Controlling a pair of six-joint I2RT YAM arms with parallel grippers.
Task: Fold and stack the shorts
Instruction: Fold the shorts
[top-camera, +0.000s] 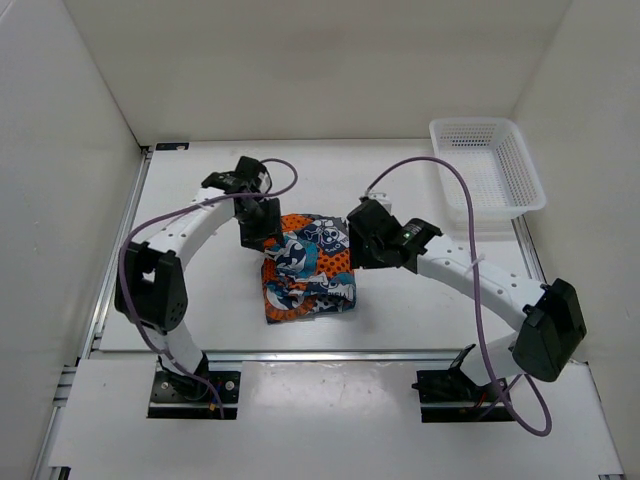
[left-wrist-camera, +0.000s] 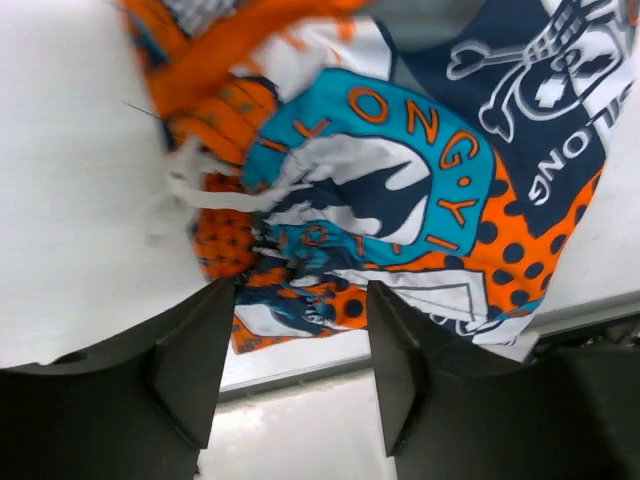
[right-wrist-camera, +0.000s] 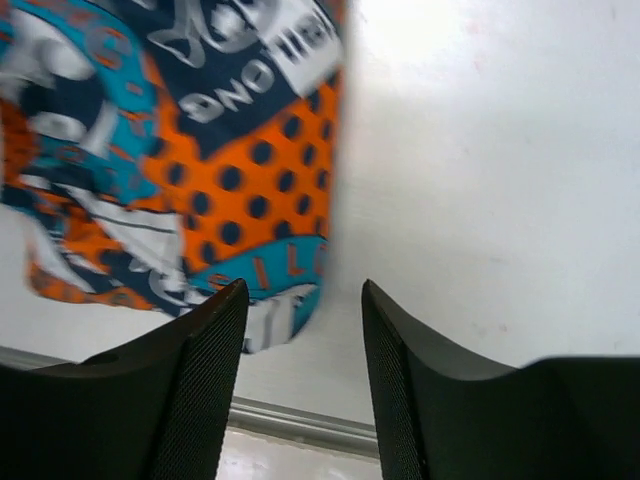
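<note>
Top external view puts the soft patchwork shorts (top-camera: 305, 275), printed in orange, turquoise, navy and white with skull motifs, at the middle of the frame. They lie as a compact, roughly square bundle on the white table (top-camera: 420, 310). The bundle's left and lower parts look rumpled, and a white drawstring (left-wrist-camera: 215, 195) strays out at the left of the left wrist view, so I judge the fold not quite tidy. The left gripper (top-camera: 260, 235) stands at the bundle's upper left corner and the right gripper (top-camera: 355, 255) at its right edge. Both wrist views show the jaws parted with no cloth pinched between them. To finish well, the left gripper should go down to the bundle's left edge and close on it. After that, the rumpled left and lower parts need straightening so the layers align. The white mesh plastic basket (top-camera: 490, 170) sits well apart in the upper right.
</note>
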